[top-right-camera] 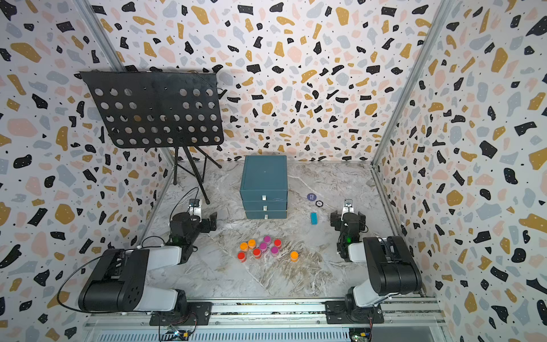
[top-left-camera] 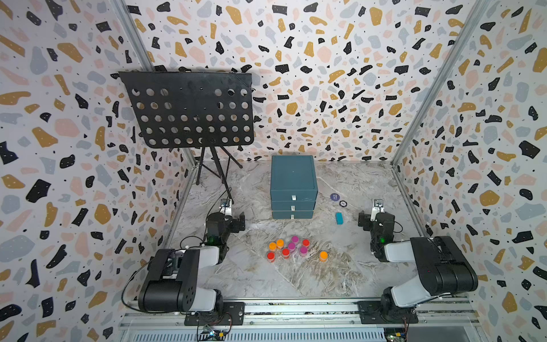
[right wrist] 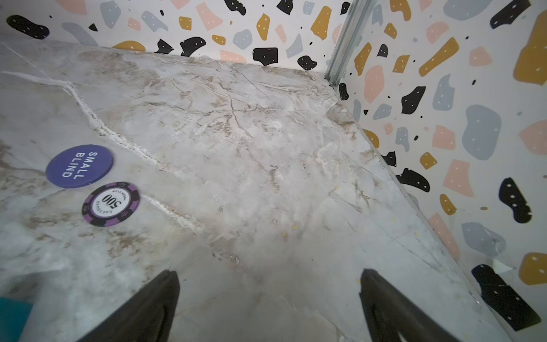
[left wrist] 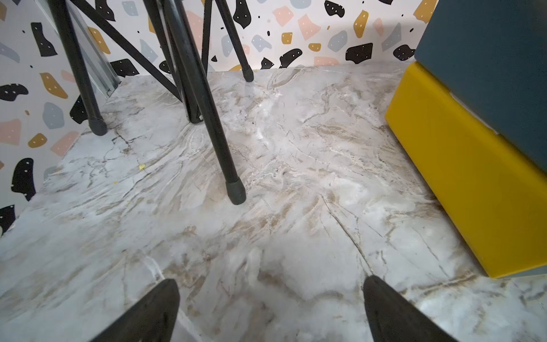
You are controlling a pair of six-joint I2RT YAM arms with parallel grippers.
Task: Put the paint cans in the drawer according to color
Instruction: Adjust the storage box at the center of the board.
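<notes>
Nine tiny clear orange-, red-, magenta-lidded paint cans (top-left-camera: 291,246) cluster on marble surface (top-left-camera: 251,275) before shut dark teal three-drawer chest (top-left-camera: 293,177). Left tool (left wrist: 270,282), right tool (right wrist: 269,273) spread, empty. Not started; next likely open a drawer.

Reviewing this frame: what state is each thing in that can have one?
drawer: all three drawers shut.
paint cans: nine, upright, lids on, on the table, none stowed.
left claw: open, empty.
right claw: open, empty.
music stand: upright on its tripod.
teal block: lying on the table.
poker chips: two, lying flat.
</notes>
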